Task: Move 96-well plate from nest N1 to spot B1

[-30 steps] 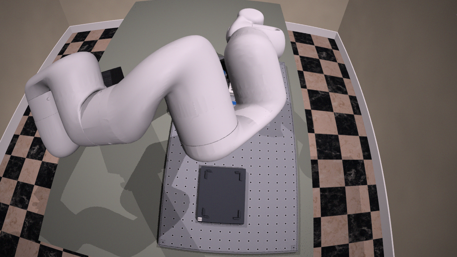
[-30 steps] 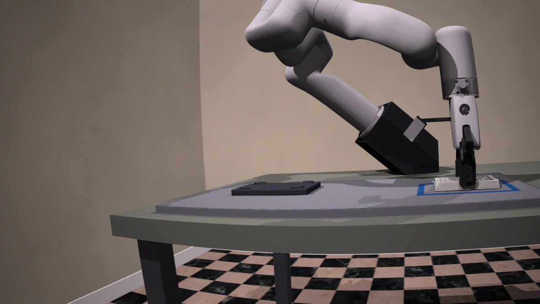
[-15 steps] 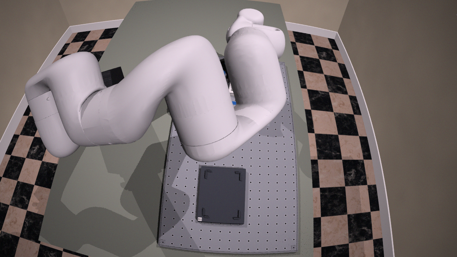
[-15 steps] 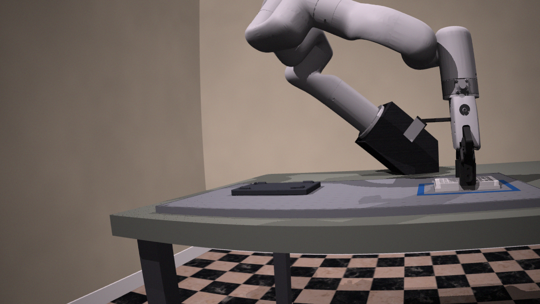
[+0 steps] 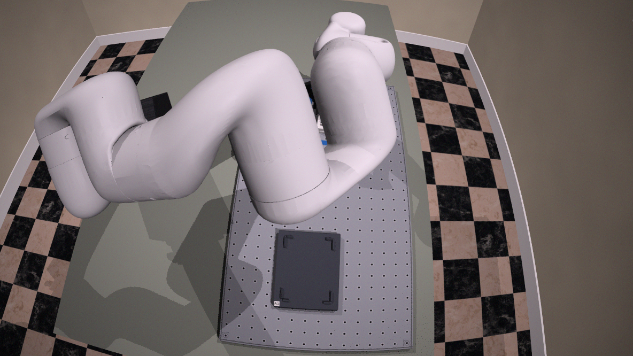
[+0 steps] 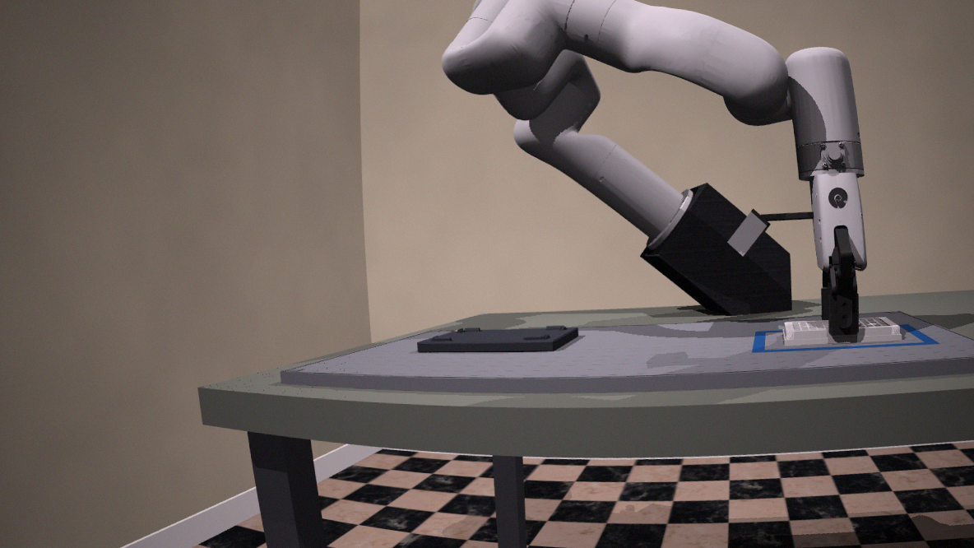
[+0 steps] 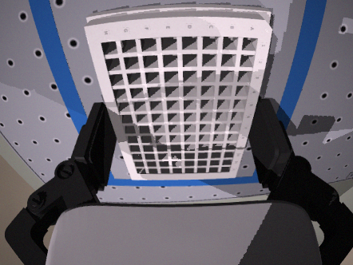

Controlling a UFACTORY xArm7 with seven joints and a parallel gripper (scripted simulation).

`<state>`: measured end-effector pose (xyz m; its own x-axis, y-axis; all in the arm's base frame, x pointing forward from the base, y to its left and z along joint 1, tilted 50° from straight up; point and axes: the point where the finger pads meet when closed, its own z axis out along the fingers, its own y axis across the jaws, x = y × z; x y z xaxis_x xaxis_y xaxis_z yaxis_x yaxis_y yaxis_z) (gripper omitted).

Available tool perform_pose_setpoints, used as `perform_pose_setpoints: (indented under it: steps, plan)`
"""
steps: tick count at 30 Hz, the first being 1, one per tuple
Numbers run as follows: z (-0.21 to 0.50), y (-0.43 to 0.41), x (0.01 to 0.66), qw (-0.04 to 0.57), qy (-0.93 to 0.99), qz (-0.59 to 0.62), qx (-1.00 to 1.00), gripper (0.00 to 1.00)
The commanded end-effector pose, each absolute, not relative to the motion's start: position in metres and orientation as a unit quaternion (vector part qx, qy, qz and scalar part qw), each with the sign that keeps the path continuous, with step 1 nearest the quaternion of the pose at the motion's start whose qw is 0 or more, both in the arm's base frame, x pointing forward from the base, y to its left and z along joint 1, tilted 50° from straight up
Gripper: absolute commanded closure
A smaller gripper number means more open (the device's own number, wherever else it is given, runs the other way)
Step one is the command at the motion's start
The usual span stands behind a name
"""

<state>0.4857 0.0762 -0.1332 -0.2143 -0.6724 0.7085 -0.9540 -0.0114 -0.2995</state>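
The white 96-well plate lies flat and right way up on the deck inside the blue taped outline, its long sides along the outline's long sides. In the side view the plate sits low within the blue tape. My gripper is open, its black fingers standing on either side of the plate's near end with a small gap on each side. In the side view the gripper reaches straight down over the plate. In the overhead view the arm hides the plate and gripper.
The dark plate nest stands empty near the front of the perforated deck; it also shows in the side view. The arm's black base block stands behind the outline.
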Motion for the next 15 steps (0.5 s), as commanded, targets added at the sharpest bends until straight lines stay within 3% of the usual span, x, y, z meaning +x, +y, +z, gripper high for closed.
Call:
perform_pose_setpoints:
  steps: [1, 15]
  plan:
    - [-0.1325, 0.0792, 0.4862, 0.182, -0.678, 0.383, 0.6, 0.0]
    - [-0.1291, 0.0831, 0.4851, 0.182, -0.678, 0.383, 0.6, 0.0]
